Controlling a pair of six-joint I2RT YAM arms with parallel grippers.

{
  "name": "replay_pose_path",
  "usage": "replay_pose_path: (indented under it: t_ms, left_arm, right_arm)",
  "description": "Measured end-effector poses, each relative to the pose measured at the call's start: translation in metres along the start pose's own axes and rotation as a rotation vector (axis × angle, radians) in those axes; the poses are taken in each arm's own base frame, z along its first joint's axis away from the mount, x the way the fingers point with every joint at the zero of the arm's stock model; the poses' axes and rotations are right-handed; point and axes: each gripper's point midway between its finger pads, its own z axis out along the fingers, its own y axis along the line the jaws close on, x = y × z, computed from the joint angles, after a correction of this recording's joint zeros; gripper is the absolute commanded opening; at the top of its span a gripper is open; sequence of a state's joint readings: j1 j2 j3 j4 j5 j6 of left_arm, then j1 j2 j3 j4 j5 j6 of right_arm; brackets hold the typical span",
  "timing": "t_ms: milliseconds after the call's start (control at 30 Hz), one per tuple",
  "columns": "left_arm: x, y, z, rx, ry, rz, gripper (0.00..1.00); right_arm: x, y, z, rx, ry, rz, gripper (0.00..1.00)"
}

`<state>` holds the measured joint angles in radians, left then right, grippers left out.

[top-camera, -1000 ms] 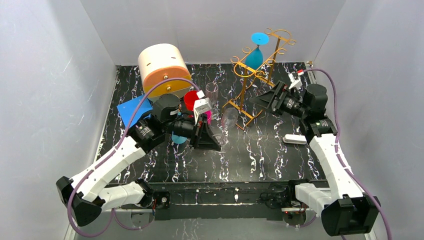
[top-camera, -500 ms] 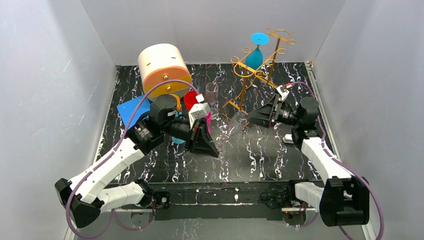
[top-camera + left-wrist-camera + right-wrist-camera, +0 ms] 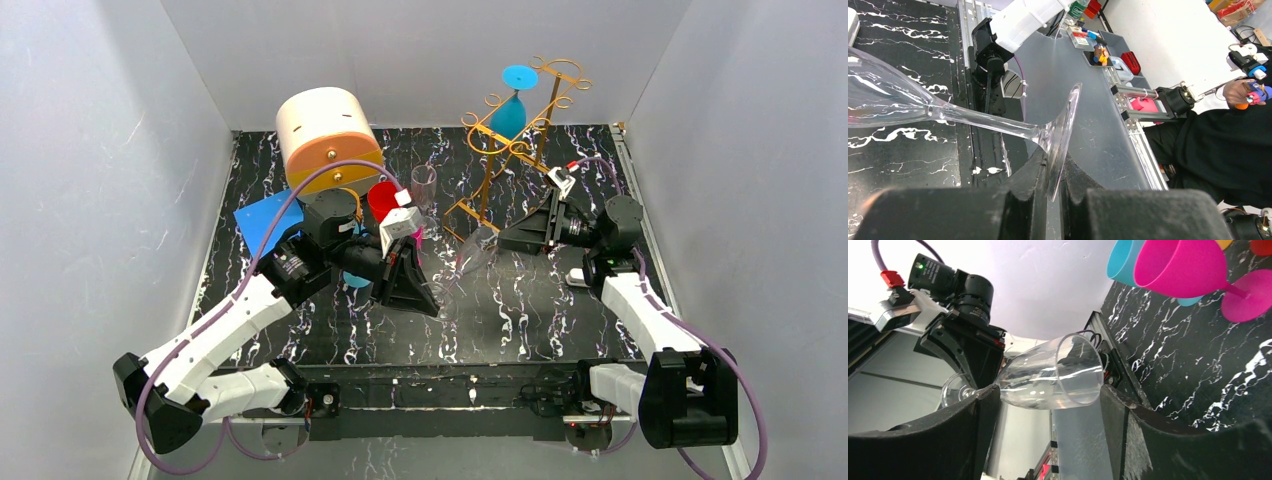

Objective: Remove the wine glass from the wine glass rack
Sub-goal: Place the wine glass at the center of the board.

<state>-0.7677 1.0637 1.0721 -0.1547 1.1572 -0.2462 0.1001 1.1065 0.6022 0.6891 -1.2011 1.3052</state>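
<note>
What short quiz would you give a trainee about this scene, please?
1. True or false: the left claw is shut on the foot of the clear wine glass.
2. Which colour is the glass hanging on the wine glass rack? A red, B blue, C pink.
3. Fill in: the right claw has a finger on either side of the clear wine glass's ____.
Key: 1 true; 2 B, the blue glass; 3 bowl.

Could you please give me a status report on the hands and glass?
Left hand shut on clear wine glass foot. Right hand: jaws flank its bowl, contact unclear. Glass off rack; blue glass hangs there.
</note>
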Motion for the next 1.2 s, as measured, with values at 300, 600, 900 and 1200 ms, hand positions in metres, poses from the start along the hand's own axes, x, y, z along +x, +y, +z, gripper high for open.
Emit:
replay_pose_path:
  t_ms: [300, 600, 900, 1200]
  left_arm:
    - [-0.004, -0.004, 0.000, 0.032, -0.008, 0.047, 0.00]
    - [0.000, -0.007, 0.001, 0.086, 0.010, 0.088, 0.00]
    - [0.017, 0.019, -0.017, 0.127, 0.031, 0.123, 0.00]
    - [0.016, 0.027, -0.028, 0.189, 0.001, 0.117, 0.00]
  right_arm:
    - [0.003, 0.032, -0.001, -0.060, 0.083, -0.027, 0.69]
    - [0.010, 0.045, -0.001, -0.083, 0.157, -0.040, 0.57]
    - [0.008, 0.040, -0.001, -0.078, 0.180, -0.021, 0.48]
    - [0.006, 0.044, -0.002, -0.079, 0.188, -0.022, 0.39]
